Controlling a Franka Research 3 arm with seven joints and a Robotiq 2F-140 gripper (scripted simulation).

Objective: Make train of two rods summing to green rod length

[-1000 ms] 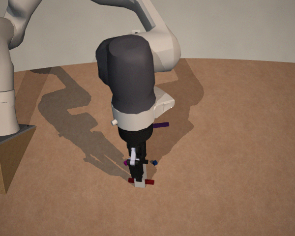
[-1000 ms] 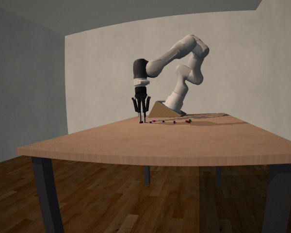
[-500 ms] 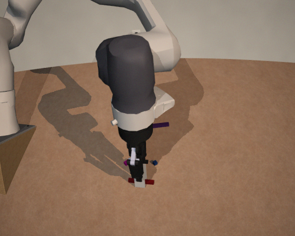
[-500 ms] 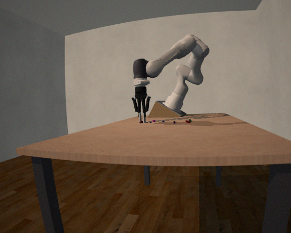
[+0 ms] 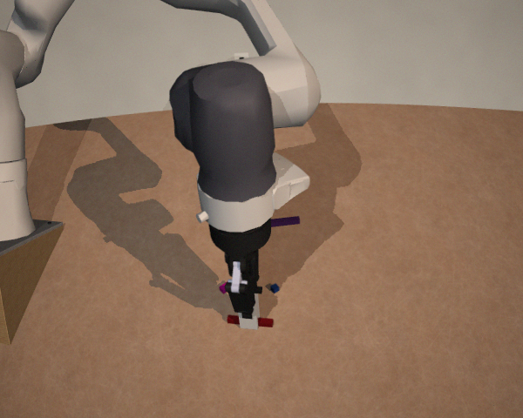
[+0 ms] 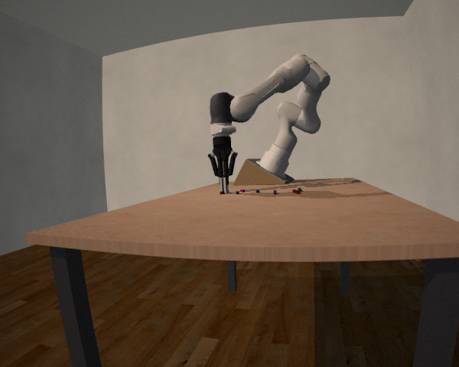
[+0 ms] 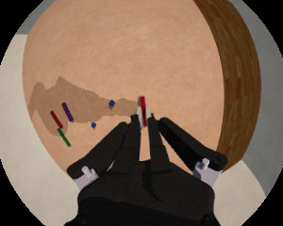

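My gripper (image 5: 248,321) (image 6: 222,191) (image 7: 143,111) is down at the table top, fingers closed across the middle of a red rod (image 5: 265,321) (image 7: 141,102) that lies flat, with both ends sticking out from the pads. A blue cube (image 5: 275,288) (image 7: 111,104) and a magenta rod (image 5: 222,287) (image 6: 242,190) lie just behind the gripper. A purple rod (image 5: 285,220) (image 7: 68,111) lies further back. In the wrist view a second red rod (image 7: 57,119), the green rod (image 7: 64,137) and another blue cube (image 7: 94,126) lie in a group to the left.
The arm's wedge-shaped base (image 5: 10,279) stands at the left of the table (image 5: 388,270). The table's edge (image 7: 232,70) is close on the right in the wrist view.
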